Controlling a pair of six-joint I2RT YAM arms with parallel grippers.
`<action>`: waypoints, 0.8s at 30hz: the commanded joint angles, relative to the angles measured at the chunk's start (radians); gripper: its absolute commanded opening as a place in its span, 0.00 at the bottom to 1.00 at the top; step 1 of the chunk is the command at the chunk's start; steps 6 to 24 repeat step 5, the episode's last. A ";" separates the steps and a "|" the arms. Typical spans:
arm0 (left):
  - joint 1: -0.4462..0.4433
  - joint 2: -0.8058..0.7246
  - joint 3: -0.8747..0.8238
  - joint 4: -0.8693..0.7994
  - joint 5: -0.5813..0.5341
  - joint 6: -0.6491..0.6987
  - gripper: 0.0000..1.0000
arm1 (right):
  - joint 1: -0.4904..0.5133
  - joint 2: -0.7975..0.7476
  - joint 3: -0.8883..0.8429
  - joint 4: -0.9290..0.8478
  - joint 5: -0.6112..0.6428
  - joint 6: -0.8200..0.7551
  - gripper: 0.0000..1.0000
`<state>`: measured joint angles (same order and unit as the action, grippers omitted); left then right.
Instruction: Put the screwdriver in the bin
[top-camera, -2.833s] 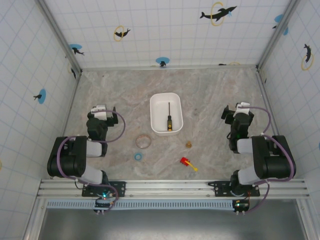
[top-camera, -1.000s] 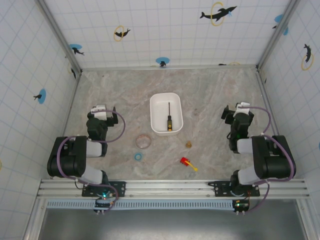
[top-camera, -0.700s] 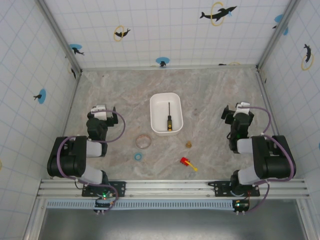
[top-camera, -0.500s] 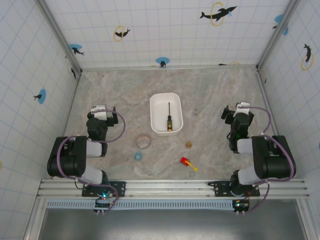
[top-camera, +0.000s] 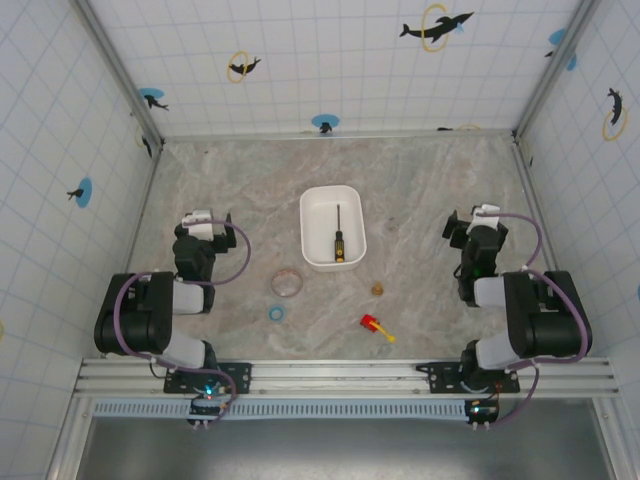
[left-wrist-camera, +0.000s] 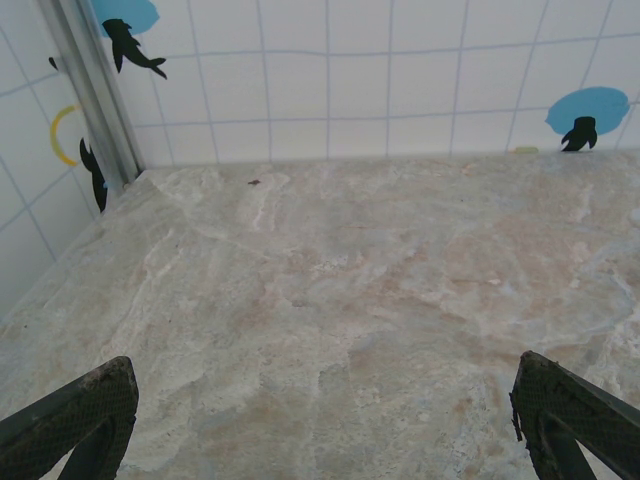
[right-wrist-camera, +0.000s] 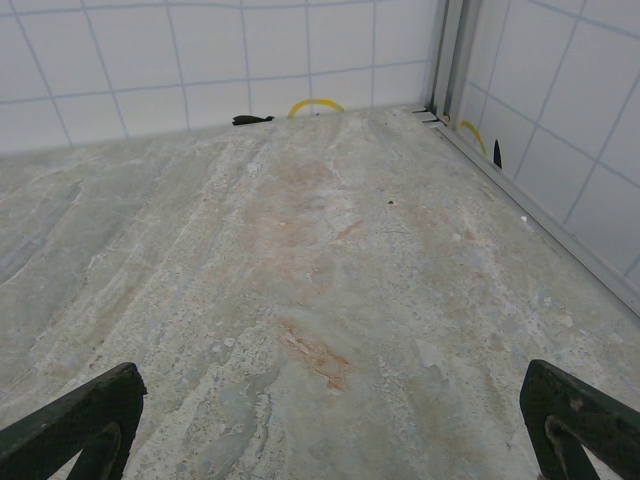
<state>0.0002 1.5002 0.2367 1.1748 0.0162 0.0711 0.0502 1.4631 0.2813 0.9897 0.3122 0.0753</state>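
No words or numbers are showing anywhere to read. The tiled wall (left-wrist-camera: 330, 90) ahead of the left gripper (left-wrist-camera: 320, 440) is wearing little pictures, not letters (a black dolphin (left-wrist-camera: 130, 45) by a blue dot (left-wrist-camera: 122, 12), up and left of that gripper).

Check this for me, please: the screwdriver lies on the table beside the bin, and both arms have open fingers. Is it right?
No. The screwdriver lies inside the bin, not on the table beside it, as the top view shows. The rest holds: the left fingers and the right fingers are open.
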 joint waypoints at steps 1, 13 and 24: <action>0.004 0.011 0.019 0.000 0.016 -0.012 0.97 | -0.006 0.006 0.032 0.016 0.005 0.001 0.99; 0.004 0.012 0.020 0.001 0.016 -0.013 0.98 | -0.006 0.006 0.031 0.016 0.005 0.001 0.99; 0.004 0.012 0.020 0.001 0.016 -0.013 0.98 | -0.006 0.006 0.031 0.016 0.005 0.001 0.99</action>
